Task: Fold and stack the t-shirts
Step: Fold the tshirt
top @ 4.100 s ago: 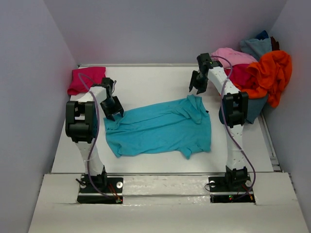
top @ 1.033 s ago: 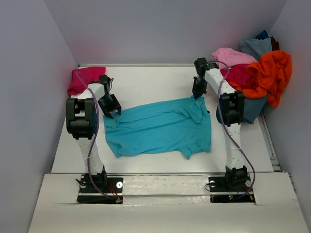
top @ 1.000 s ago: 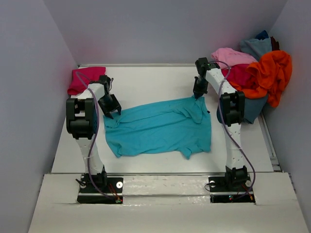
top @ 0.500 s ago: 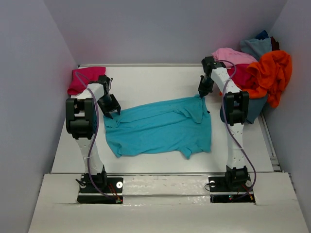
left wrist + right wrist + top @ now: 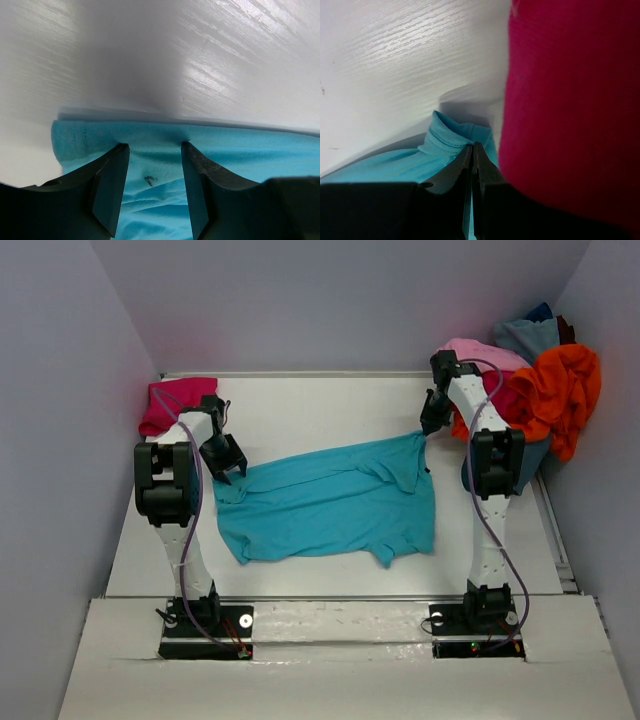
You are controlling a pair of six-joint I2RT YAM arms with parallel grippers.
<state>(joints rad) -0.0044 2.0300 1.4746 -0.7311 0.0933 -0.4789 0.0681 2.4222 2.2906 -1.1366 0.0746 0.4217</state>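
Note:
A turquoise t-shirt (image 5: 330, 502) lies spread and wrinkled across the middle of the white table. My right gripper (image 5: 429, 428) is shut on its far right corner, the hem (image 5: 451, 137) pinched between the jaws and drawn out toward the right. My left gripper (image 5: 230, 468) stands open over the shirt's far left corner, both fingertips (image 5: 107, 182) on top of the turquoise cloth (image 5: 150, 165), pressing down on it. A folded magenta-pink t-shirt (image 5: 177, 404) lies at the back left.
A heap of t-shirts sits at the back right: orange (image 5: 560, 390), light pink (image 5: 475, 355), crimson (image 5: 500, 395) and dusty blue (image 5: 525, 337). Crimson cloth (image 5: 570, 100) fills the right of the right wrist view, close beside the gripper. Grey walls enclose the table.
My right gripper has moved right toward the heap, pulling the turquoise shirt's far right corner out with it. The left gripper has stayed put.

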